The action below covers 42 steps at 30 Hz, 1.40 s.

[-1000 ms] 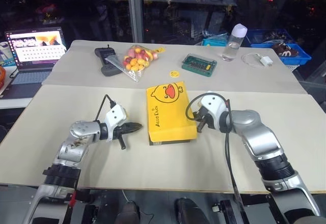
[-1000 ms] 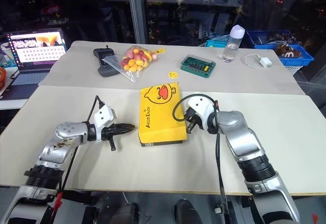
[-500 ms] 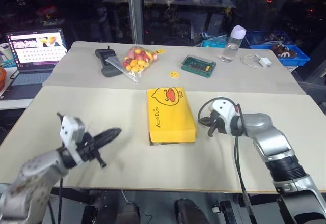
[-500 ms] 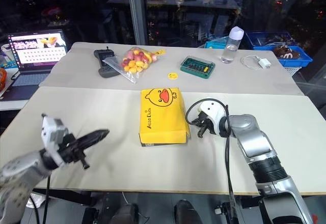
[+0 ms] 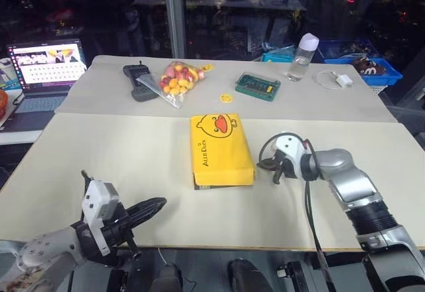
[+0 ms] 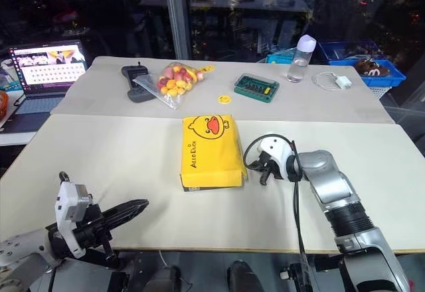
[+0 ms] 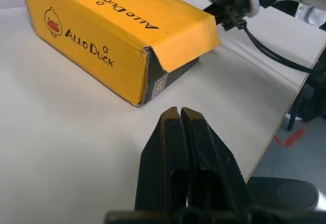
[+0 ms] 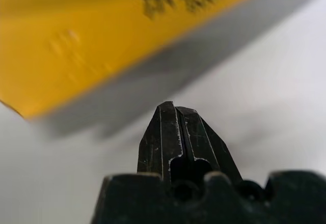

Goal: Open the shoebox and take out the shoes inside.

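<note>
Shoebox (image 5: 222, 148) mid-worktop (image 5: 99, 152), lid on. Right tool (image 5: 268, 166) closed, empty, just beside box's right edge — we judge it placed to pry lid. Left tool (image 5: 154, 205) closed, empty, well clear.

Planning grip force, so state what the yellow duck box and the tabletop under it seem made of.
Yellow rectangular shoebox with duck face: looks like thin cardboard with a printed matte lid; a folded corner flap and dark sides with a small sticker show at its end. Pale beige tabletop: smooth, matte, possibly laminate board or a mat; the look leaves it open.
</note>
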Each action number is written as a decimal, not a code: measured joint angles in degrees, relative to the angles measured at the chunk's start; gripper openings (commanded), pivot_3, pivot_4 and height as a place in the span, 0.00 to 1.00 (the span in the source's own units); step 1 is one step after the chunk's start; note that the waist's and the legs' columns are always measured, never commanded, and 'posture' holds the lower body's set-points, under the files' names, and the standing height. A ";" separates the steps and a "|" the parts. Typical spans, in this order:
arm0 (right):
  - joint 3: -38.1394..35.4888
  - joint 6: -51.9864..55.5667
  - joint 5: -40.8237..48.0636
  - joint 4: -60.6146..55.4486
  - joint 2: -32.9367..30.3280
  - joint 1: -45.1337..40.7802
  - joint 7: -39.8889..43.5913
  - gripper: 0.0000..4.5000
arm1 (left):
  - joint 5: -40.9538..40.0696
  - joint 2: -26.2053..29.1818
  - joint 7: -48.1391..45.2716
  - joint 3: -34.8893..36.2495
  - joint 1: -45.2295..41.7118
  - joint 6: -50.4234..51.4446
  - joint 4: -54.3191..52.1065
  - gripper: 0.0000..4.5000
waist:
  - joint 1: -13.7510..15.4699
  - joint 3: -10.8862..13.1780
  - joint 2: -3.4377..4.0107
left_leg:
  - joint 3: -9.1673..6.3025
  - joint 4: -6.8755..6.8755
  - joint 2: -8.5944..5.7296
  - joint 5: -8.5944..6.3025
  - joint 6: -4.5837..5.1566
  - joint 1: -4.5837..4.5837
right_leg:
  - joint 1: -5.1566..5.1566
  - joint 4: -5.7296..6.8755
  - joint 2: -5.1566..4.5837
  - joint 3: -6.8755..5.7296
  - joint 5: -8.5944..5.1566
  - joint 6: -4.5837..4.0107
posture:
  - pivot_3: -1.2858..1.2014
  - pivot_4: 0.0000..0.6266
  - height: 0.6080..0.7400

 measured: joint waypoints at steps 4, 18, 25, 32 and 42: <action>-3.65 3.67 4.65 -1.75 1.52 -3.28 -0.29 0.00 | 0.61 0.01 0.45 -1.00 -0.62 -1.05 0.01 0.02 | 0.12 0.00 0.00 | 0.00 0.01 0.00 0.00 0.00 -0.04 | -0.01 -0.02 0.00 -0.01 0.00 0.01 | 0.52 0.24 0.79; -4.84 13.21 10.47 -10.60 3.44 -17.55 -2.15 0.00 | 4.40 1.21 0.81 -3.17 -1.14 -3.81 1.91 0.02 | -1.11 0.31 0.50 | 0.10 -0.03 0.04 0.00 0.00 -0.10 | -0.25 0.08 0.01 0.07 0.14 0.22 | 0.52 0.24 0.79; -4.40 13.97 9.48 -9.72 19.07 -47.01 -15.80 0.00 | 5.36 1.11 1.41 -5.60 -2.48 -4.35 2.49 0.02 | -1.06 0.17 0.29 | -0.20 -0.52 0.10 0.01 0.01 -0.51 | -0.78 0.18 0.10 -0.22 0.23 -0.15 | 0.52 0.24 0.79; 0.49 8.29 5.42 -1.53 11.33 -33.21 -11.23 0.00 | 5.02 1.19 1.52 -4.89 -1.26 -4.41 2.44 0.02 | 0.30 -0.37 -0.56 | 0.07 -0.21 -0.02 -0.03 -0.07 -0.61 | -0.47 -0.41 -0.23 -0.23 0.30 -0.10 | 0.52 0.24 0.79; 2.88 -1.12 1.97 -0.48 -5.22 -22.41 3.80 0.06 | 5.10 0.53 3.00 -5.41 -0.49 -4.48 1.84 0.01 | 0.01 0.25 0.43 | 0.33 -0.44 0.17 0.04 0.03 -0.55 | -0.85 0.05 0.00 0.00 0.21 0.16 | 0.52 0.24 0.79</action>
